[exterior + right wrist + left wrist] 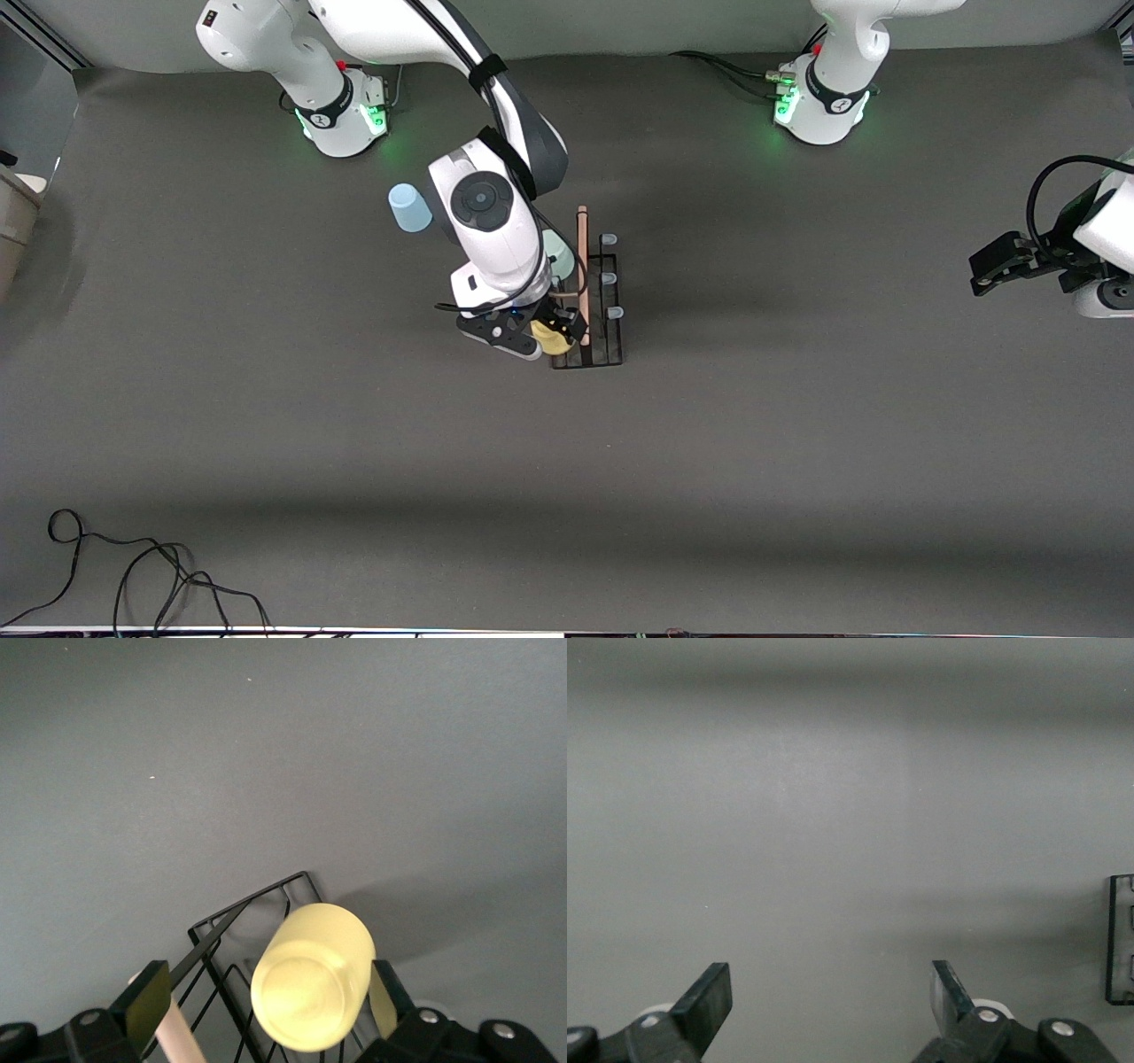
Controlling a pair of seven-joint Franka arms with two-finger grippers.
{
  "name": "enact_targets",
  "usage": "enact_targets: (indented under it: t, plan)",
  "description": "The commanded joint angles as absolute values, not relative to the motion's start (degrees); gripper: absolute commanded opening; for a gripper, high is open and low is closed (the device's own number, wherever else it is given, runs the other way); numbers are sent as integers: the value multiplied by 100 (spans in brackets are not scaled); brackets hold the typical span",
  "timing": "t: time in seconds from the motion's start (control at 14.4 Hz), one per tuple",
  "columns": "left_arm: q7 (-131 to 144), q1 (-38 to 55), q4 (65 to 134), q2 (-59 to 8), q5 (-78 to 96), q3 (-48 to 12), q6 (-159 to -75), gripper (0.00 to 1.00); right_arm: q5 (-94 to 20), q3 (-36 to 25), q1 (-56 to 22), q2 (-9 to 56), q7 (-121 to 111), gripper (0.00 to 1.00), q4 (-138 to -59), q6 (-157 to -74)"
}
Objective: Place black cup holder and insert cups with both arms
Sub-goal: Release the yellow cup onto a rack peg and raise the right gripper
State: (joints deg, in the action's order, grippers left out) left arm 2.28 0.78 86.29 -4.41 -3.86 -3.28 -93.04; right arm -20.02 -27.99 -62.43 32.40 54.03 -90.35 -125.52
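Rack end nearest the camera, centre frame: right hand is open around the yellow tapered plastic cup, over the thin black wire cup holder on the grey tabletop. Higher, pale green cup, then light blue cup. Left hand waits spread, right edge.

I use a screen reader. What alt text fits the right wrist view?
The right gripper is open around a yellow cup at a corner of the black cup holder, which stands on the grey table.
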Motion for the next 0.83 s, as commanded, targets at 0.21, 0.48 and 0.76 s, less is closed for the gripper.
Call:
enact_targets:
  t: [0.21, 0.48, 0.76]
  plan:
    - [-79, 334, 8657, -290, -598, -387, -9185, 100, -1890, -3786, -6126, 2015, 3879, 100, -8877, -10472]
    - [79, 325, 8622, -290, -571, -387, -9088, 100, -1689, -4946, -6170, 1285, 2481, 100, -8868, -8959]
    - [456, 299, 8578, -325, -484, -343, -9088, 100, -845, -5387, -6144, 651, 1654, 100, -8868, -8359]
